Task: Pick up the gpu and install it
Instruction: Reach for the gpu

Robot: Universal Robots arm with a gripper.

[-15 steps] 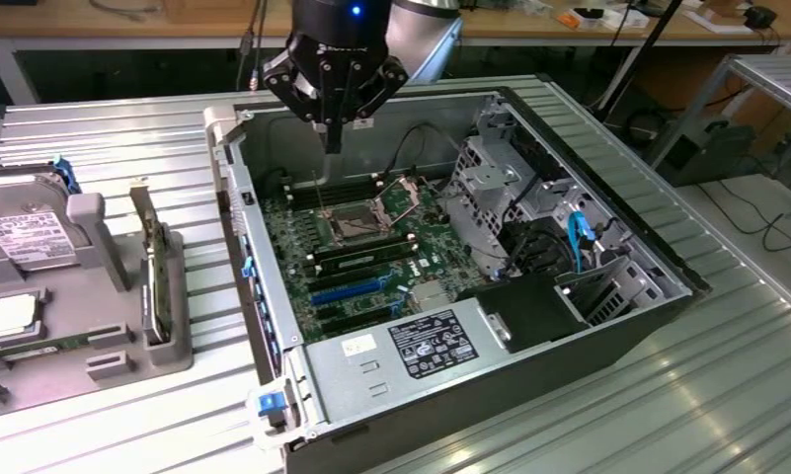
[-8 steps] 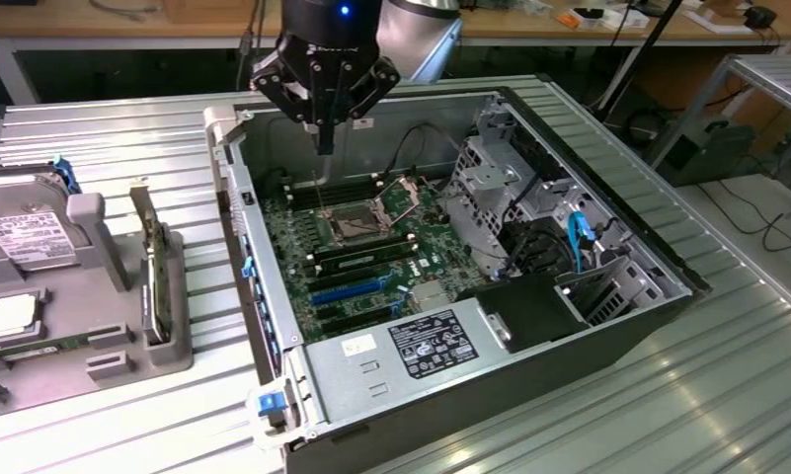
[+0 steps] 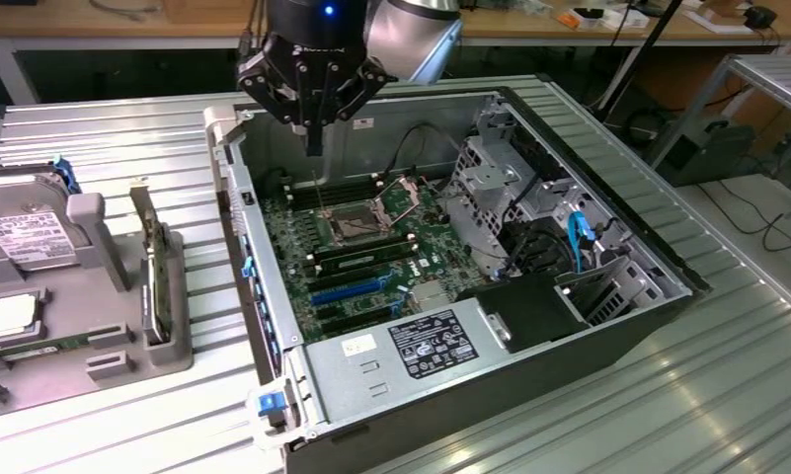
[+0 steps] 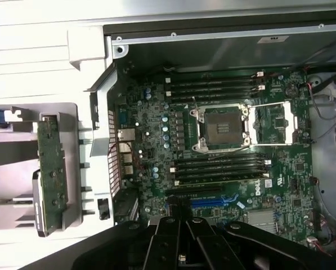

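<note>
Hovering jaws closed, apparently empty

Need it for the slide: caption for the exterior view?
Gripper, fingers shut, hovers over the open PC case; the gpu stands on edge in the grey holder beside it.

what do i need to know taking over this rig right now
Gripper: fingers shut, holding nothing, hovering over the motherboard inside the open computer case.
gpu: standing on edge in the grey holder outside the case, on the exterior view's left, untouched.
Done: nothing visible; blue expansion slots are empty.
Left: gpu not picked up, not installed.
</note>
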